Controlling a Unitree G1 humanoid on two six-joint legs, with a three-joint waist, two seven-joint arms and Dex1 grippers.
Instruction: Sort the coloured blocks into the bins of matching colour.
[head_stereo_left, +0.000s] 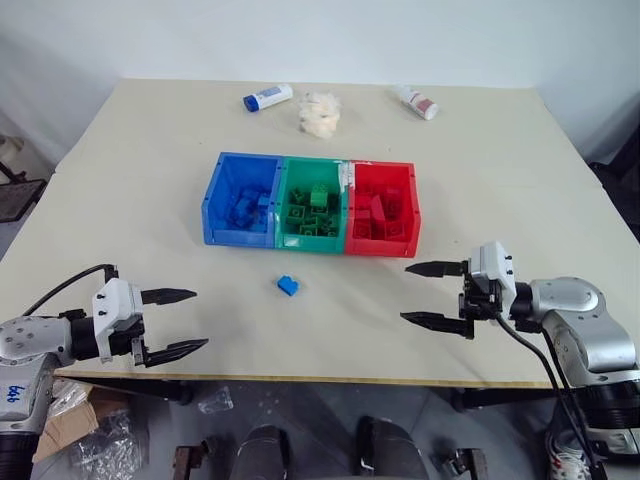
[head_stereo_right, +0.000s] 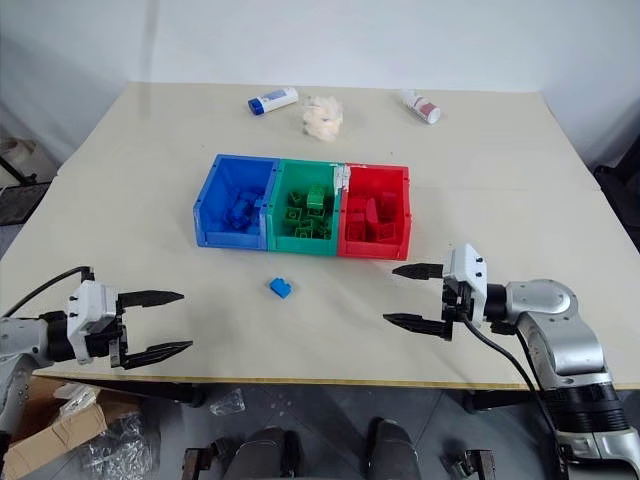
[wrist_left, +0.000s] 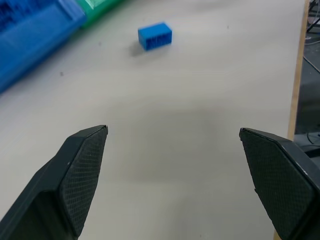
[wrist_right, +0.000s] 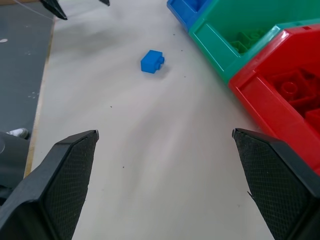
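Lying alone on the table (head_stereo_left: 120, 180), one small bright-blue studded brick (head_stereo_left: 288, 285) sits just in front of the joined blue bin (head_stereo_left: 240, 200), green bin (head_stereo_left: 312, 205) and red bin (head_stereo_left: 385, 210). Left gripper (head_stereo_left: 175, 322) and right gripper (head_stereo_left: 428, 294) gape wide, empty.

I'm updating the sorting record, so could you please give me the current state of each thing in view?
Left gripper: jaws open, empty, near the table's front edge.
Right gripper: jaws open, empty.
Loose blue brick: on the table, in front of the bins.
Blue bin: holds blue bricks.
Green bin: holds green bricks.
Red bin: holds red bricks.
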